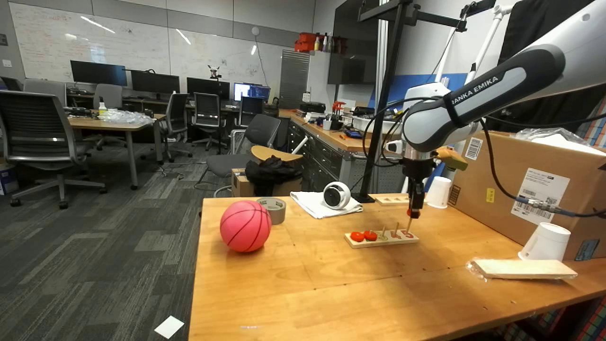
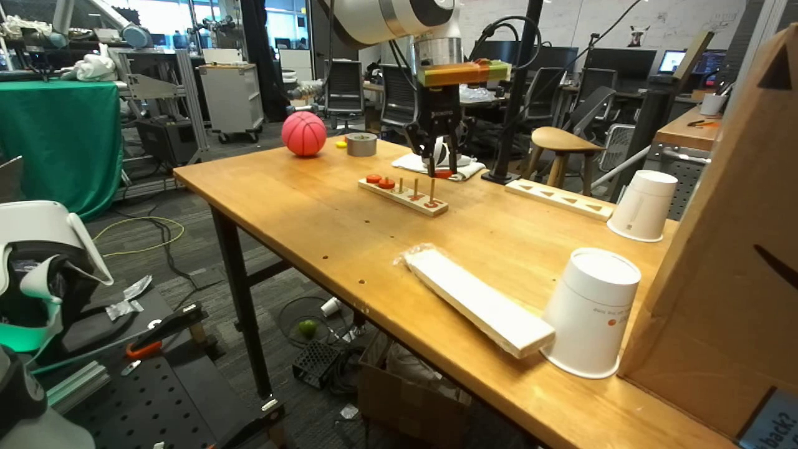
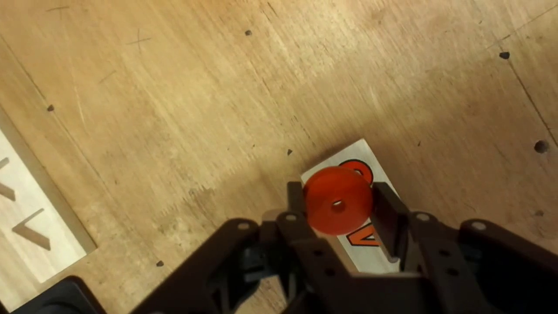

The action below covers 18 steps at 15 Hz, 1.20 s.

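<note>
Red disc clenched over the right end of the peg board

The gripper grasps the disc by its sides. Only the wrist view shows the hole through its middle; both exterior views catch it edge-on. There the board bears two seated discs at the left and three bare pegs. Two upside-down white cups stand farther right. In an exterior view the arm reaches in from the right and bends so that the gripper points straight down; whether the disc touches the rightmost peg is hard to tell.
</note>
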Tool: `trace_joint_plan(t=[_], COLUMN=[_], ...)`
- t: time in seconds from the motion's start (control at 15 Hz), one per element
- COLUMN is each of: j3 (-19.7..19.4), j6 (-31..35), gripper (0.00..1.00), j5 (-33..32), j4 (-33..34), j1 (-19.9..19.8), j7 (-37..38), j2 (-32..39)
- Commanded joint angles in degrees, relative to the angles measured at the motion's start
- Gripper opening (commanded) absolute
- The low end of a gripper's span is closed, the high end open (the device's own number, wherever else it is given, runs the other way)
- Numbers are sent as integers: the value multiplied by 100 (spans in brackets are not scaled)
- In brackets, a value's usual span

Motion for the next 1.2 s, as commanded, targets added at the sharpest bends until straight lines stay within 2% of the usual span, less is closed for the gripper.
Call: trace_joint_plan(t=[0.0, 0.47, 1.13], j3=[77, 100, 250], j6=[-26, -14, -78], gripper=[17, 17, 17], j5=[282, 609, 594], j4=[38, 40, 106], j1=[-149, -248, -177], j7=[-59, -113, -159], j2=[41, 80, 127])
